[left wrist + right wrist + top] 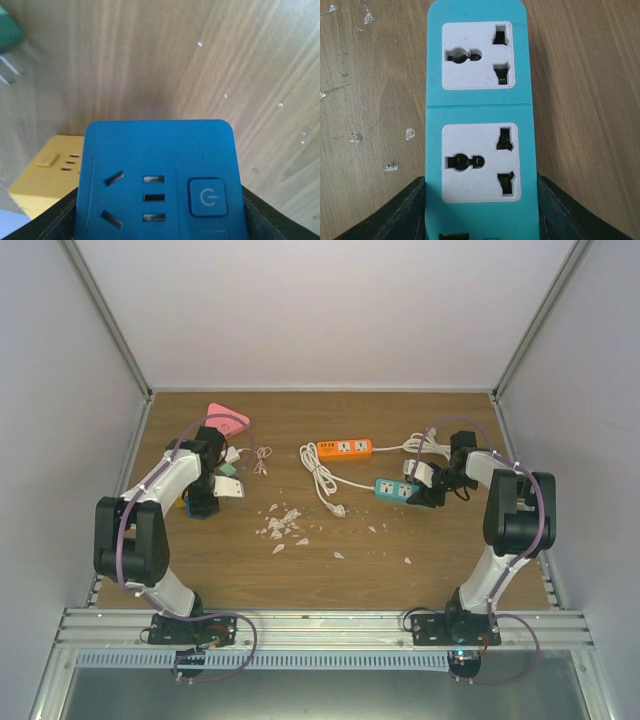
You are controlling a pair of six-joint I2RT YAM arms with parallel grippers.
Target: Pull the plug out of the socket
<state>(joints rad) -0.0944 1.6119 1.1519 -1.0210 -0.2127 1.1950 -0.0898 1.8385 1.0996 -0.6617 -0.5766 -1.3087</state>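
**Current step.** The left gripper [160,216] is closed on the blue socket block [159,170], one finger [45,225] against each side wall. The face of the block is in view: a two-slot outlet, a three-slot column and a power button. All slots are empty.

The green plug [7,36] lies ahead of this gripper and to its left, apart from the block, with its bare prongs visible. It is blurred at the frame edge, so whether it rests on the table [165,60] cannot be told. A yellow socket block [47,170] sits just beside the blue one, on the gripper's left.

The right gripper [481,212] is closed on the near end of the teal power strip [479,107], with a finger [395,215] against each long side. Both white outlets ahead of it are empty.

**Judgement.** The plug appears to be already out of the socket. The extraction step looks complete or nearly so, and the work in hand is moving the blue block above the table while the right gripper holds still.

**Next move.**
1. Confirm that no prong is seated in any slot.
2. Open each gripper only with its block flat on the table.
3. Withdraw straight back, away from the held block.
4. Keep the left arm off the yellow block at its left.
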